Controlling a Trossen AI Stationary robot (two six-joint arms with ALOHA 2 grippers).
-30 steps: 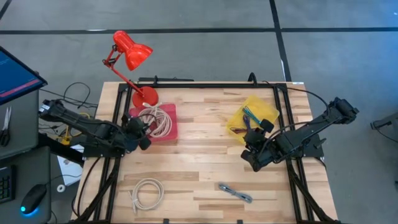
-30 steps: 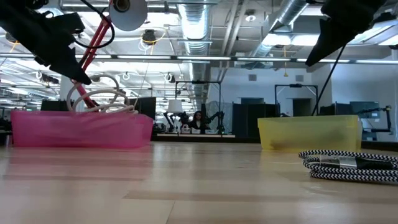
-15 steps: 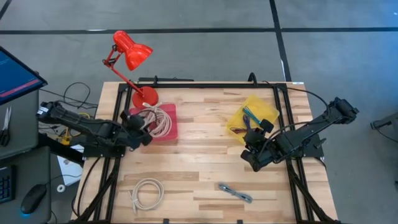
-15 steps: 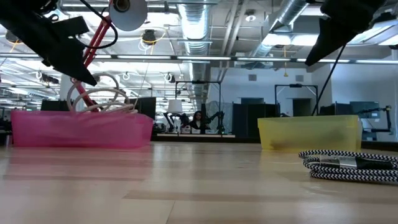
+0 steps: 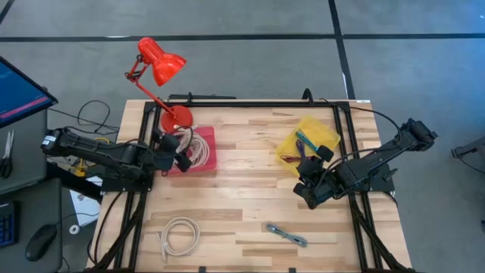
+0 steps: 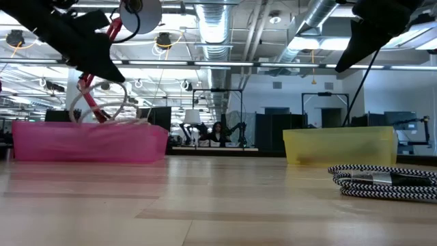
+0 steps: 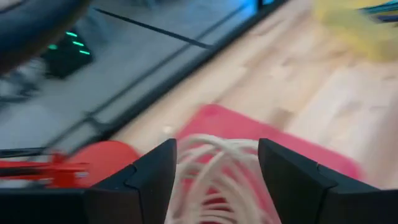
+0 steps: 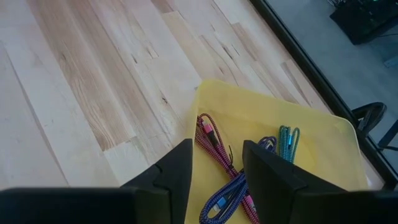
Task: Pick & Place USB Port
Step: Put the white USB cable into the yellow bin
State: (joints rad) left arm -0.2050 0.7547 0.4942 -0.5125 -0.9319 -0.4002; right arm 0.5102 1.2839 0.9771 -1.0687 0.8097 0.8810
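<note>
A pink tray [image 5: 206,158] at the table's far left holds a heap of white cables [image 5: 194,145], whose loops stick up above its rim [image 6: 95,106]. My left gripper [image 5: 178,152] hovers over this tray, open and empty; past its fingers I see the white loops [image 7: 217,168]. A yellow tray [image 5: 317,135] at the far right holds several coloured cables [image 8: 217,149]. My right gripper [image 5: 305,184] waits open over the near part of the yellow tray. A white coiled cable [image 5: 179,235] and a black-and-white braided cable [image 5: 286,235] lie on the table's near part.
A red desk lamp [image 5: 159,64] stands with its base [image 5: 176,117] at the far left corner, right behind the pink tray. The braided cable [image 6: 382,179] lies low at the near right. Bare wood lies between the two trays.
My left gripper has risen and swung from the pink tray's near left corner toward the far edge, over the tray's white cables. The right arm has kept still.
</note>
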